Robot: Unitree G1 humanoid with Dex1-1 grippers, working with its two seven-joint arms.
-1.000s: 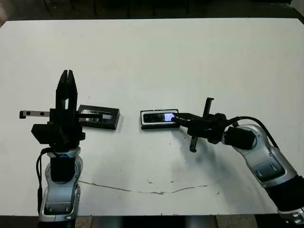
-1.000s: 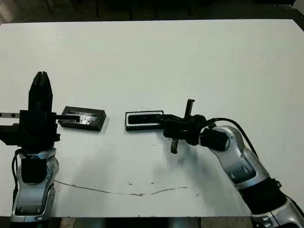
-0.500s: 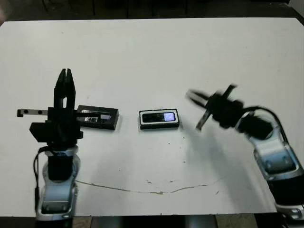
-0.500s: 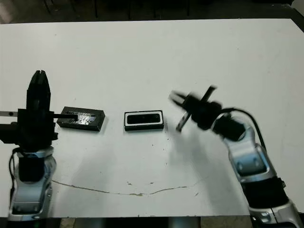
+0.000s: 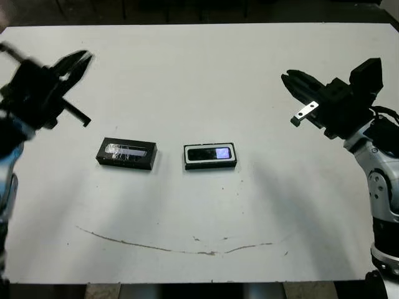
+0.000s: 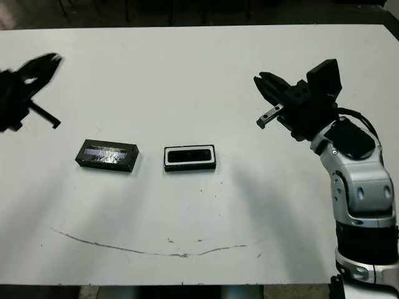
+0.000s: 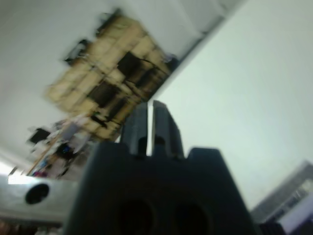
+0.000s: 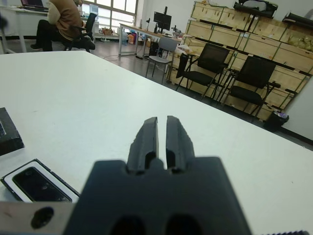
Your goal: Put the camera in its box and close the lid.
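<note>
While both arms hang raised over the worktop [image 5: 199, 62], a smooth matte white slab, the box [image 5: 210, 156] lies near the middle, a shallow rectangular tray, black outside with a white rim. Inside it rests the camera [image 5: 211, 153], a slim black bar whose glossy front reflects a bluish-purple patch of light. Just beside the box, toward the left edge and not touching it, lies the lid [image 5: 126, 154], a flat black rectangle topped by a shiny silvery strip.

Over the left edge the left gripper [image 5: 80, 62] is smeared by motion blur; its own wrist view shows the jaws nearly together, a thin slit between them, holding nothing. Above the right side, the right gripper [image 5: 290, 81] points toward the middle, its black tapered jaws likewise almost together and empty. Part of the right arm is cut off at the picture's edge.

Bare worktop surrounds box and lid on every side. A thin dark cracked line [image 5: 187, 246] runs along the near edge.
</note>
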